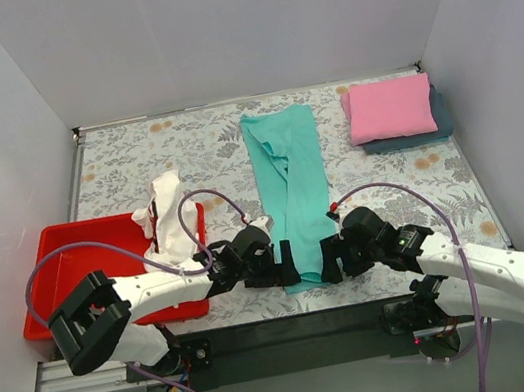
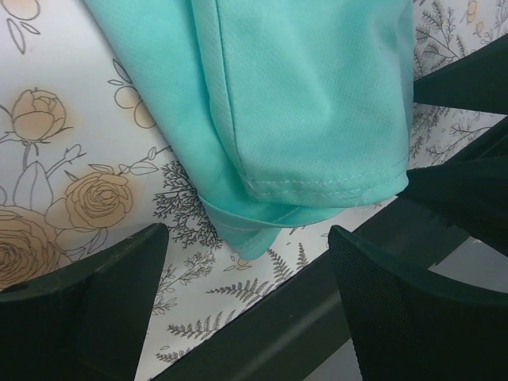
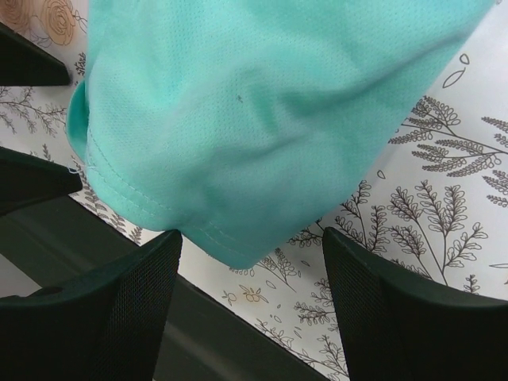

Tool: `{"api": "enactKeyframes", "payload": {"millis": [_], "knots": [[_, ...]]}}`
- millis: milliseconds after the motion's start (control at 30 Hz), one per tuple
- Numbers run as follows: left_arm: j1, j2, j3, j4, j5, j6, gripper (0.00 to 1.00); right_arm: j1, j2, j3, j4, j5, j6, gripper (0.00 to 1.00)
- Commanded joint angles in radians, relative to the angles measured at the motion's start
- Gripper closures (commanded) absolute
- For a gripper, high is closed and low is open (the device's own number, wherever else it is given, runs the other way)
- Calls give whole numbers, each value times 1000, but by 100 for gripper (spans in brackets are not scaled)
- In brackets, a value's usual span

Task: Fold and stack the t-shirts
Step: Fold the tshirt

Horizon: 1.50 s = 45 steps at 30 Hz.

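The teal t-shirt (image 1: 289, 176) lies folded into a long strip down the middle of the table, its hem at the near edge. My left gripper (image 1: 287, 263) is open at the hem's left corner (image 2: 254, 230); my right gripper (image 1: 329, 260) is open at the right corner (image 3: 230, 238). Neither holds cloth. The pink t-shirt (image 1: 389, 108) lies folded on the folded dark blue-grey t-shirt (image 1: 436, 119) at the back right. The white t-shirt with dark-and-red trim (image 1: 169, 217) is crumpled at the red tray's right end.
The red plastic tray (image 1: 60, 262) sits at the near left. The table's dark front rail (image 2: 317, 294) runs just below both grippers and also shows in the right wrist view (image 3: 198, 325). White walls close in the back and sides.
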<state>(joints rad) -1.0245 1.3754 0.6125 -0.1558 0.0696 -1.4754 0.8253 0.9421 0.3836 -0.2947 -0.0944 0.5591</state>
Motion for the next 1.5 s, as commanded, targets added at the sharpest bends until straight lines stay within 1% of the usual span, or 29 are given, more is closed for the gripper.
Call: {"api": "enactKeyframes", "payload": {"millis": [0,67,100,200,233,267,300,333,433,467,600,667,733,833,867,933,967,1067,1267,1400,1433,1467], "knots": [[-23,37,6,25,24,-22,28,6,12,-20,43,-4,10,35],[-29,57,12,25,32,-22,36,6,17,-22,43,-1,7,39],[-32,63,12,25,35,-20,41,6,20,-22,43,-1,4,44],[-37,74,10,24,39,-16,52,6,26,-26,42,1,2,53],[-37,76,10,24,39,-14,53,6,27,-26,37,1,2,56],[-39,76,7,24,36,-11,56,6,29,-28,34,4,1,62],[-37,79,4,22,30,-8,62,6,29,-28,29,5,-1,64],[-37,85,4,22,32,-6,65,6,30,-25,16,12,-4,70],[-37,96,-2,22,27,-5,75,6,26,-19,-17,25,-7,78],[-37,99,-3,22,24,-5,80,6,20,-18,-23,33,-10,84],[-37,102,-7,24,10,-5,89,6,7,-12,-44,35,-13,91],[-37,100,-8,35,12,-10,95,6,3,-11,-53,38,-10,91],[-37,99,-13,42,15,-10,100,6,4,-9,-58,47,-11,89],[-37,99,-19,44,12,-10,100,6,12,-8,-66,58,-8,78],[-37,97,-19,42,13,-8,100,6,14,-6,-69,59,-8,73],[-37,96,-22,36,18,-8,100,6,14,-6,-73,64,-5,68],[-37,91,-23,33,19,-8,100,6,11,-3,-83,76,-5,64],[-37,79,-30,22,13,-6,100,6,-6,3,-98,90,-4,61],[-39,70,-34,6,12,-5,100,6,-42,8,-113,159,1,60],[-37,73,-36,2,15,-5,100,6,-40,9,-113,177,7,60],[-37,73,-36,1,16,-5,100,6,-42,11,-113,179,9,61],[-37,71,-39,1,16,-5,100,6,-42,11,-113,185,10,68]]}}
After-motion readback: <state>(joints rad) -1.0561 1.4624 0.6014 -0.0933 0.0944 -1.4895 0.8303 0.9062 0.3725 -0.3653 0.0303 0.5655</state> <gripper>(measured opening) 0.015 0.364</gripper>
